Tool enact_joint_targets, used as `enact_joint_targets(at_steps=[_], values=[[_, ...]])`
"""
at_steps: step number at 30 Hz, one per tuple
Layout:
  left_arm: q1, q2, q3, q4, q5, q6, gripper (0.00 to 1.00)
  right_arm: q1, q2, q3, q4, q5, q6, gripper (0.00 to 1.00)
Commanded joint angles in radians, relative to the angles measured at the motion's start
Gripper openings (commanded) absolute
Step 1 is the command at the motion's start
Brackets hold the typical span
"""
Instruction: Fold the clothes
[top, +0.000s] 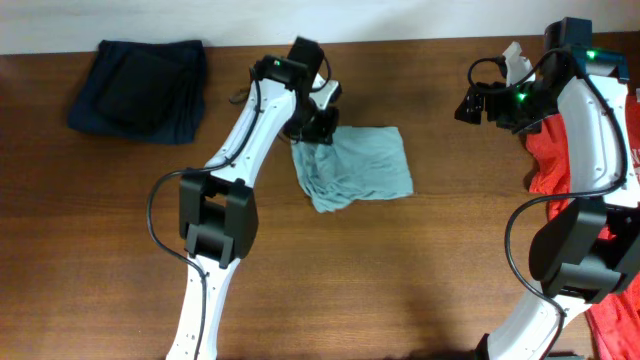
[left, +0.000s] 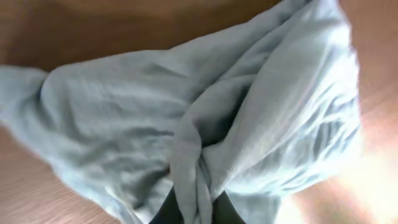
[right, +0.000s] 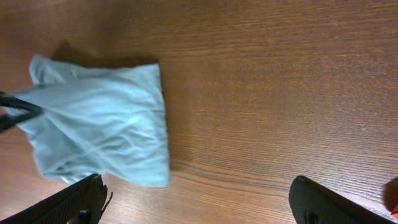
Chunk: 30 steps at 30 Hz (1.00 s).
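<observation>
Item one, grey-teal T-shirt (top: 362, 168): lies just above the middle of the table (top: 400, 280) in the overhead view, already reduced to a rough rectangle, with rumpled layers bunched along its 9 o'clock edge. Item two, left gripper (top: 308, 138): sits at the shirt's 10 o'clock corner, jaws closed on a gathered ridge of the cloth, which the wrist view shows twisting down between the dark fingers. The pinch is taken at the corner, apparently as a brief grab about to be released. Item three, right gripper (right: 202, 200): jaws spread wide and holding nothing, raised above bare wood at about 2 o'clock from the shirt and well apart from it, seemingly parked clear of the fold path while facing the work. Item four, red T-shirt (top: 560, 150): heaped at the 3 o'clock edge of the table beneath the right arm, unfolded, evidently waiting its turn. Item five, dark blue garment (top: 140, 85): lies at 10 o'clock near the far edge as a flat stack, folded and set aside by the look of it.
</observation>
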Motion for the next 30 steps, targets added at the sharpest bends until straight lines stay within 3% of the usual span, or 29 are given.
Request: enact_joint_targets(at_steps=[1,11,12,14,16,20,25,26,30], values=[[0.007,0.000,0.050,-0.028,-0.151,-0.032,0.02,-0.003,-0.008,0.007,-0.003,0.005,-0.007,0.99],[0.011,0.053,0.033,-0.037,-0.351,-0.084,0.14,-0.003,-0.008,0.007,-0.003,0.005,-0.007,0.99],[0.015,0.058,0.033,-0.033,-0.362,-0.084,0.21,-0.003,-0.008,0.007,-0.003,0.005,-0.007,0.99],[0.029,0.073,0.033,-0.031,-0.370,-0.084,0.60,-0.003,-0.008,0.007,-0.003,0.005,-0.007,0.99],[0.043,0.085,0.033,-0.031,-0.370,-0.084,0.86,-0.003,-0.008,0.007,-0.003,0.005,-0.007,0.99],[0.077,0.078,0.055,-0.042,-0.373,-0.083,0.87,-0.003,-0.008,0.007,-0.003,0.005,-0.007,0.99],[0.090,0.061,0.217,-0.139,-0.350,-0.082,0.87,-0.003,-0.008,0.007,-0.003,0.005,-0.007,0.99],[0.091,0.061,0.248,-0.166,-0.337,-0.076,0.92,-0.003,-0.008,0.007,-0.003,0.005,-0.007,0.99],[0.093,0.059,0.344,-0.288,-0.151,0.010,0.89,-0.003,-0.008,0.007,-0.003,0.005,-0.007,0.99]])
